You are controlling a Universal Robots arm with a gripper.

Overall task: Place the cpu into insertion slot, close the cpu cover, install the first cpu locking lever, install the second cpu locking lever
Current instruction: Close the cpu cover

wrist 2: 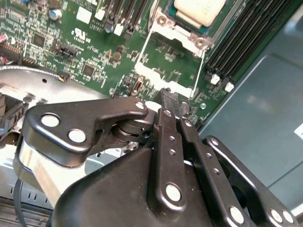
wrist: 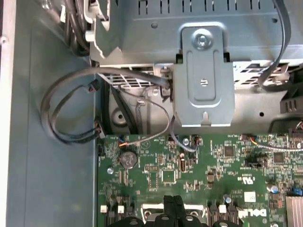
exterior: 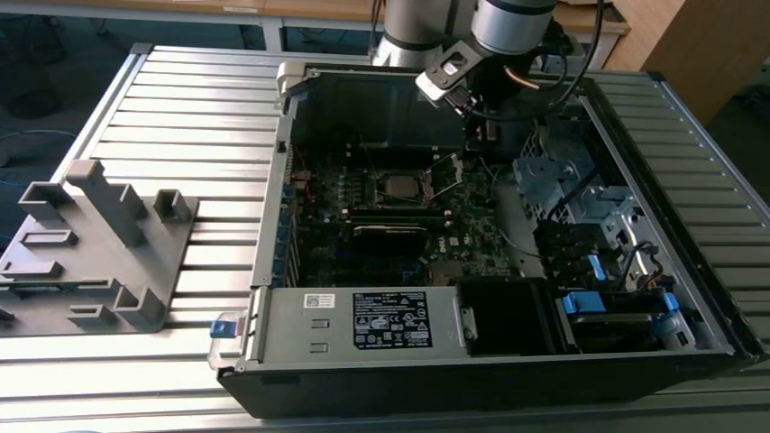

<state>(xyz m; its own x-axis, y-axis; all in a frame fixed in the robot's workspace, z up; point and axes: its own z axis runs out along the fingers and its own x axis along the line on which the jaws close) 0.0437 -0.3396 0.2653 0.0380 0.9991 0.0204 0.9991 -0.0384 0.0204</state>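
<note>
The cpu (wrist 2: 199,12) lies flat in the insertion slot (wrist 2: 162,20), its pale metal top showing; in the exterior view it is the grey square (exterior: 399,186) mid-board. The cpu cover (wrist 2: 142,72), a thin silver frame with an open window, is swung open away from the slot, and green board shows through it. It also shows in the exterior view as the cpu cover (exterior: 449,177). My gripper (wrist 2: 174,106) is shut, its black fingertips pressed together right at the cover's free edge. In the first wrist view the gripper (wrist: 173,202) points down at the board. In the exterior view the gripper (exterior: 484,135) hangs inside the case, to the right of the slot.
The open computer case (exterior: 259,271) lies on a slatted metal table (exterior: 180,108). Black memory slots (wrist 2: 246,42) run beside the socket. A metal bracket (wrist: 203,80) and looped cables (wrist: 71,109) sit beyond the board. A grey fixture (exterior: 90,244) stands on the exterior view's left.
</note>
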